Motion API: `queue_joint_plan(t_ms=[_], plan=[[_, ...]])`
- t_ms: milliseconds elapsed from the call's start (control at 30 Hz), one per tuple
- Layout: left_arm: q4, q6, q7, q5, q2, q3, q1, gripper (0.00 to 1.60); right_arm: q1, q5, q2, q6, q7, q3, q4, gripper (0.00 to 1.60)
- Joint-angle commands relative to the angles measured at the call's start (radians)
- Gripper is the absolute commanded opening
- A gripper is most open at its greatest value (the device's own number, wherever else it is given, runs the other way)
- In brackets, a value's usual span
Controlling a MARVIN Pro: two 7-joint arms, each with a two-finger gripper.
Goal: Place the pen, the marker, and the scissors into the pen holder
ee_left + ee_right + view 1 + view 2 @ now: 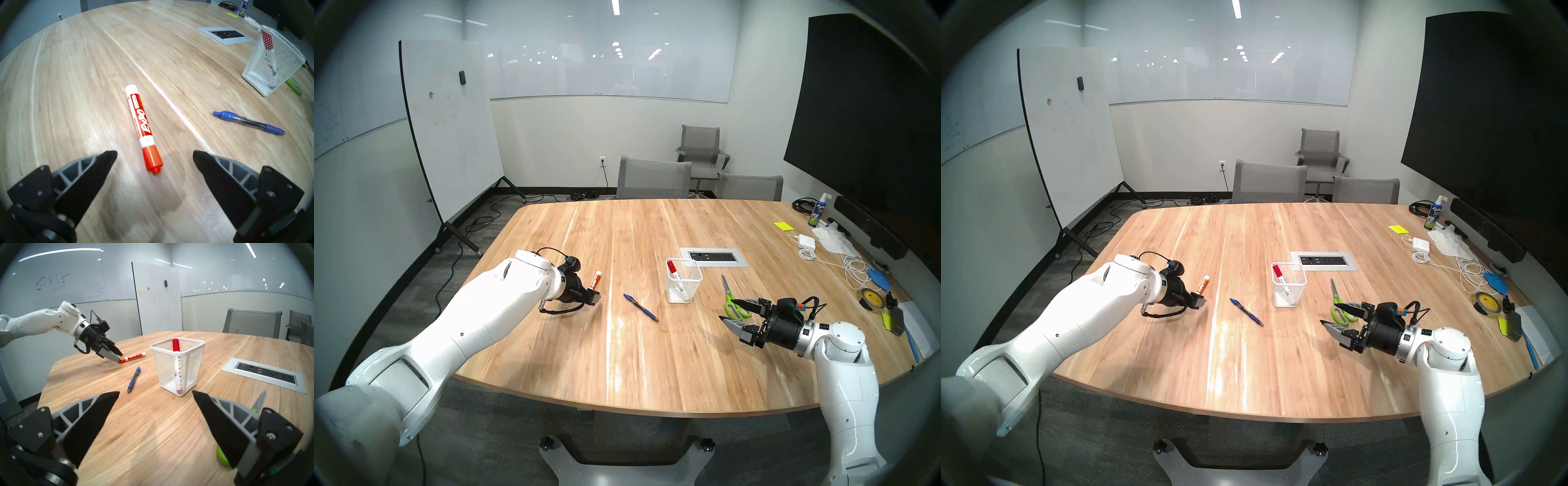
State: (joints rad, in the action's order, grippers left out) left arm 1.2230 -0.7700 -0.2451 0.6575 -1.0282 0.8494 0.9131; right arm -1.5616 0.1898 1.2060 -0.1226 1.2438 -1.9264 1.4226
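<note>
A white marker with an orange cap [144, 130] lies on the wooden table [619, 356] at the left. My left gripper [155, 156] is open, its fingertips on either side of the cap end, low over the table. The blue pen [640, 307] lies between the marker and the white mesh pen holder [685, 290], which holds a red-capped marker [672, 268]. The green-handled scissors [733, 298] lie right of the holder. My right gripper [726, 309] is open and empty, hovering just over the scissors' handles.
A grey power outlet panel [714, 257] is set in the table behind the holder. Cables, a charger [806, 241], tape [870, 297], a spray bottle [816, 210] and papers crowd the right edge. Grey chairs [653, 178] stand at the far side.
</note>
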Motion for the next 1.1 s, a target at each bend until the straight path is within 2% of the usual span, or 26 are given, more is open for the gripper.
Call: queue_joint_plan(t_ms=[0, 300, 1000, 1067], plan=[[-0.038, -0.028, -0.005, -0.022, -0.054, -0.016, -0.097, 1.60, 0.012, 0.005, 0.003, -0.001, -0.002, -0.001, 0.013, 1.60], [-0.157, -0.051, -0.019, -0.056, -0.104, -0.057, -0.152, 1.60, 0.012, 0.003, 0.005, -0.001, 0.000, -0.003, 0.014, 1.60], [-0.307, -0.045, -0.060, -0.102, -0.186, -0.095, -0.230, 1.60, 0.014, -0.003, 0.009, -0.002, 0.004, -0.007, 0.014, 1.60], [-0.326, -0.037, -0.068, -0.107, -0.193, -0.098, -0.235, 1.32, 0.014, -0.003, 0.009, -0.002, 0.004, -0.008, 0.014, 1.60]])
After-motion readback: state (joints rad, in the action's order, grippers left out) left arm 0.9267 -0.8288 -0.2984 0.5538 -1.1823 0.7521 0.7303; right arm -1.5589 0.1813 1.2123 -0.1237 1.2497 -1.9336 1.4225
